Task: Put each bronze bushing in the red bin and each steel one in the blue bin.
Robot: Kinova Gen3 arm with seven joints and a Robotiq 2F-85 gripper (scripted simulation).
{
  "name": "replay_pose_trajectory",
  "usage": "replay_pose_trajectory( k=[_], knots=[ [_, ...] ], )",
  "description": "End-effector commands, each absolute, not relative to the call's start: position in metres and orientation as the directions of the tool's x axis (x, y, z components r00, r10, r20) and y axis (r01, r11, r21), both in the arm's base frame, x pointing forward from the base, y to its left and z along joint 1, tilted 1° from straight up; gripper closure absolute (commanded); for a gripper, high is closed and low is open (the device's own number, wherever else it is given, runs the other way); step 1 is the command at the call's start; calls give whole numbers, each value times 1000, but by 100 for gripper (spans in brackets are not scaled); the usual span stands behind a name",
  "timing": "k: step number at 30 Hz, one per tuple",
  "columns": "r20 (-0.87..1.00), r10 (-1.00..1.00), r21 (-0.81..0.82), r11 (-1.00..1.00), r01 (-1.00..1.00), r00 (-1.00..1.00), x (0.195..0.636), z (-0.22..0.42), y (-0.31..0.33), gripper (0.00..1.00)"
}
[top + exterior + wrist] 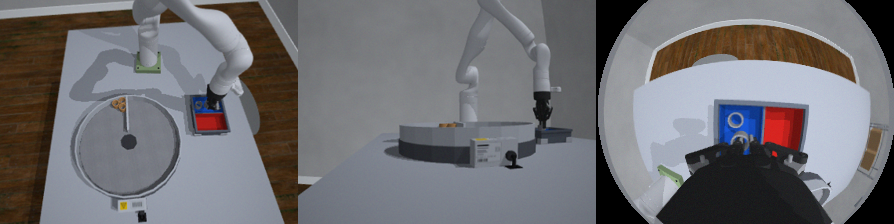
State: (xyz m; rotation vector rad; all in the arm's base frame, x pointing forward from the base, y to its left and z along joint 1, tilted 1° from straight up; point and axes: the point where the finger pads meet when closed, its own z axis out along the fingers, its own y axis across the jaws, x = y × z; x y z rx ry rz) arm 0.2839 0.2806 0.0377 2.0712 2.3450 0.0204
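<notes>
My gripper (212,108) (542,126) (746,139) points down, low over the blue bin (201,111) (751,116). It is shut on a grey steel bushing (539,128), mostly hidden by the fingers. One steel bushing (198,105) (735,119) stands in the blue bin; another (740,136) is beside the fingertips, partly hidden. The red bin (211,122) (777,125) adjoins the blue one and shows no bushing. Three bronze bushings (115,103) (443,125) sit together on the turntable (106,164), against the left side of its divider.
The turntable's raised rim (178,150) (427,135) stands left of the bins. A thin divider (127,117) runs from the rim toward the dark hub (129,142). A labelled box (132,205) (493,152) stands at the front. The arm's green base plate (148,70) is at the back.
</notes>
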Motion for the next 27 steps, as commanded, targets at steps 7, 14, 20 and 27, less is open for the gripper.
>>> replay_pose_trajectory(
  k=[7,14,20,27],
  knots=[
    [-1,992,16,126,992,-126,283,32,281,100],
    [-1,992,16,126,992,-126,283,31,281,100],
    [-1,992,16,126,992,-126,283,27,281,100],
    [-1,992,16,126,992,-126,283,25,281,100]
  ],
)
